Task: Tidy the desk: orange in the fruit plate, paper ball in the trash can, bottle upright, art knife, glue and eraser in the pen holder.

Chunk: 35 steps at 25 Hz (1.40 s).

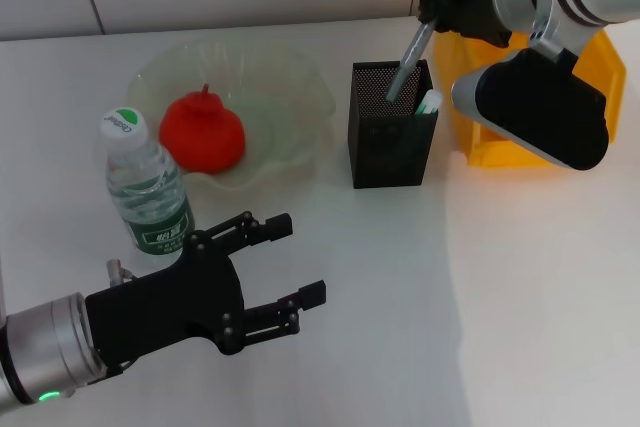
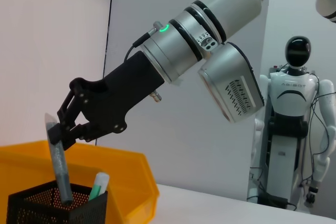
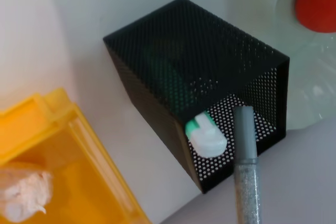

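The yellow trash can [image 1: 480,147], just beside the pen holder [image 1: 390,137] on its right, holds the paper ball [image 3: 21,195]. The fruit plate [image 1: 300,87], left of the holder, cradles the orange [image 1: 203,134]; the bottle [image 1: 148,192] stands upright in front of it. Above the holder, the right gripper [image 1: 432,9] pinches a grey art knife [image 1: 405,67], tip already inside beside a green-and-white glue stick [image 1: 430,102]. Best release it straight down, clear of the glue. The left gripper [image 1: 290,272] hovers spread apart, nearer than the holder.

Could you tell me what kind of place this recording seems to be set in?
Probably a robotics lab staged as a desk: a white table holds a pen holder and a yellow trash can, and a humanoid robot stands behind.
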Each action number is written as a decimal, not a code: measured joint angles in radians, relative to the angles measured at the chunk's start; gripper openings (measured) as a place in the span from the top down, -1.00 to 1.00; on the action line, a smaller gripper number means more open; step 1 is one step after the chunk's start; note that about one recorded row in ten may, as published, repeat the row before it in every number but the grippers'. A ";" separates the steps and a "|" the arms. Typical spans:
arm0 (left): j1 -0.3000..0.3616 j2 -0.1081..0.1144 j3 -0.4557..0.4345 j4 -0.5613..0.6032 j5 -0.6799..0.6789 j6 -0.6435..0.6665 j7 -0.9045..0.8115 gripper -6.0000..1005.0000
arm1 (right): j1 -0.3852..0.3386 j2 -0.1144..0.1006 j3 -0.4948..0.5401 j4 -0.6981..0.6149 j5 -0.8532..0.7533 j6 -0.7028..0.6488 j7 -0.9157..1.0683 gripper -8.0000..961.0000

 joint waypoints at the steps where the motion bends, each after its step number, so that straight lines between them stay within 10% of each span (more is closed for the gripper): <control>1: -0.001 0.000 0.000 0.000 0.000 0.000 0.000 -0.58 | 0.000 0.000 -0.002 -0.003 0.000 -0.003 0.006 0.50; 14: -0.002 0.000 0.000 0.000 0.000 0.005 0.000 -0.58 | -0.001 0.001 -0.011 -0.011 0.000 -0.003 0.051 0.46; 24: 0.002 0.000 0.003 0.004 0.002 0.014 0.000 -0.58 | 0.039 -0.007 0.138 -0.170 0.029 0.104 0.543 0.47; 29: 0.004 0.004 -0.001 0.010 0.001 0.035 -0.003 -0.58 | -0.011 -0.008 0.378 -0.343 0.306 0.005 0.755 0.48; 35: 0.005 0.009 -0.010 0.034 0.005 0.049 -0.003 -0.58 | -0.211 -0.001 0.712 -0.340 0.996 -0.225 0.823 0.38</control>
